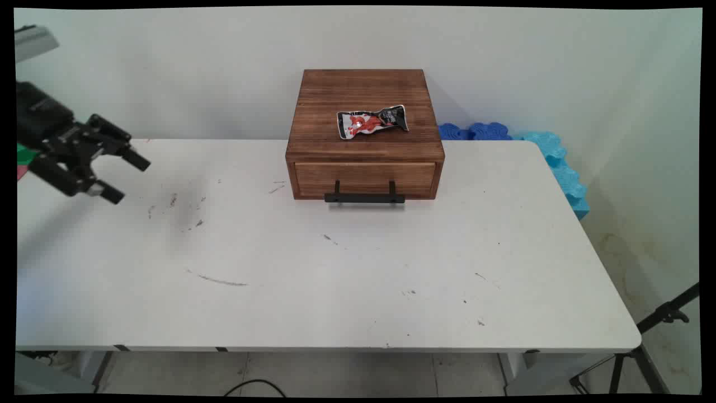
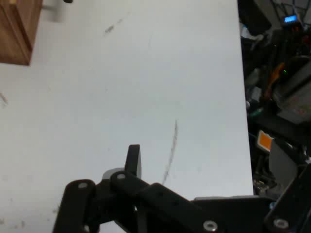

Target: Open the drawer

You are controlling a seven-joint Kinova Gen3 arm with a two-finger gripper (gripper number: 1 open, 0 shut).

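Observation:
My black gripper (image 1: 127, 180) hovers over the table's left end, open, with nothing between its fingers. It points right toward a brown wooden box (image 1: 364, 146) standing at the back middle of the white table (image 1: 335, 280), well apart from it. The box has one shut front drawer with a black bar handle (image 1: 364, 197). A crumpled red, white and black snack packet (image 1: 372, 121) lies on the box's top. In the hand view one fingertip (image 2: 133, 158) rises over bare table, and a corner of the box (image 2: 14, 29) shows at the upper left.
Blue foam pieces (image 1: 537, 151) lie along the table's far right corner and edge. A black tripod (image 1: 643, 347) stands on the floor at the lower right. The tabletop bears dark scuff marks (image 1: 224, 281). Clutter (image 2: 282, 97) shows beyond the table's edge in the hand view.

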